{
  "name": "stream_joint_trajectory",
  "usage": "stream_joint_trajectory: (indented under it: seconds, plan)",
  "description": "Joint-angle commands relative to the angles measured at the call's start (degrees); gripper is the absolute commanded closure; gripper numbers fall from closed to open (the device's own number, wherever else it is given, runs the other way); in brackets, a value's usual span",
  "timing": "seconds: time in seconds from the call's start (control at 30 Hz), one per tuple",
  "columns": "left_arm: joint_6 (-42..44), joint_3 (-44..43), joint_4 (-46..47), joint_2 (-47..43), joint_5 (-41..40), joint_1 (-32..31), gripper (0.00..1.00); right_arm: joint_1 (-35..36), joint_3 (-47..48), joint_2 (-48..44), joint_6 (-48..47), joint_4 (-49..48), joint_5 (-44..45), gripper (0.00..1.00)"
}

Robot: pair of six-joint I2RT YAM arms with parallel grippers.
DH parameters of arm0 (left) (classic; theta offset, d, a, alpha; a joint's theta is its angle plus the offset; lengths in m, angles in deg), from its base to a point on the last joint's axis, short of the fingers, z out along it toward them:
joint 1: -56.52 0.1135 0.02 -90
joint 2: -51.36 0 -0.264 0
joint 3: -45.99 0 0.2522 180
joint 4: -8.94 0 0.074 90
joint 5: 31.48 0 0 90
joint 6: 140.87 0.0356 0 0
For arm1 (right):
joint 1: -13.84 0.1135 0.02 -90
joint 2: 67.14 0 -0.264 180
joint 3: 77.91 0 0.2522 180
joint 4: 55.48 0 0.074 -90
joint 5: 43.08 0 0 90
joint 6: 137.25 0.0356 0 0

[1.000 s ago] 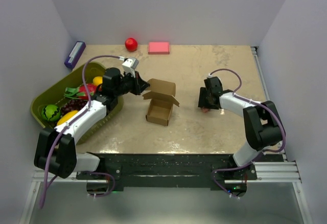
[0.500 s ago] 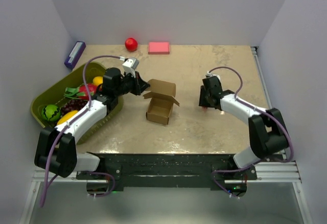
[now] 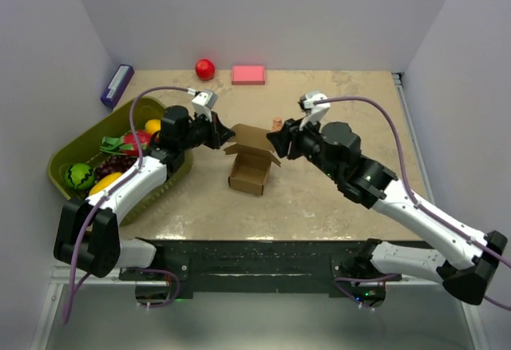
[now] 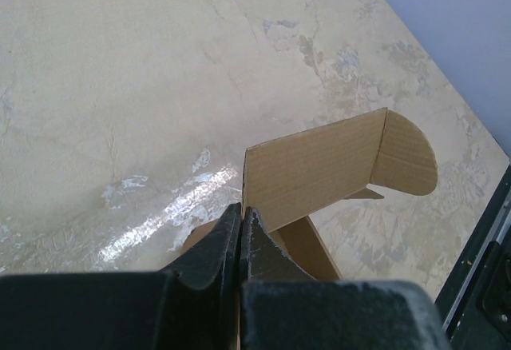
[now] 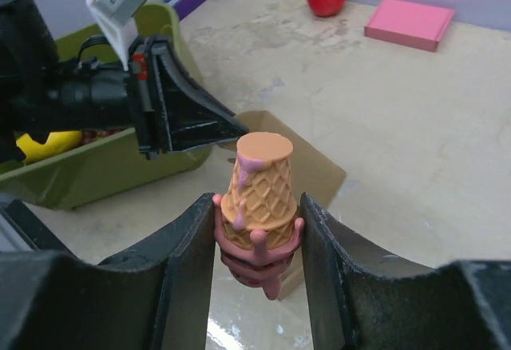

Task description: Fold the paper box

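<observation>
Arm on right (image 3: pixel 375 186) stretches toward paper box (image 3: pixel 249 173), fingers (image 5: pixel 188 270) gripping ice-cream cone (image 5: pixel 259 186).

Bright, even light is supplied from above; soft shadows are cast around the paper box (image 3: pixel 250 170). Glare is reflected from the table (image 3: pixel 351 102) on the box's near side. Wrist-view foregrounds are blurred.

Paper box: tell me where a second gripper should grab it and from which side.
Pinch the thin flap jutting from the right side of the paper box, coming from the right; the left gripper clamps the other side. The right gripper holds an ice cream cone.
</observation>
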Motion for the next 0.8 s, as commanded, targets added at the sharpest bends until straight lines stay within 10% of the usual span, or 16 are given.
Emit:
stream_joint_trajectory:
  seconds: [0.0,0.77]
  plan:
    - [0.24,-1.61,1.51,-1.58,0.81,-0.01,1.00,6.47,3.51,9.64,-5.40,0.28,-0.22,0.94]
    - [1.03,-1.87,0.81,-1.41,0.19,-0.09,1.00,8.33,12.31,38.76,-20.00,6.61,10.34,0.94]
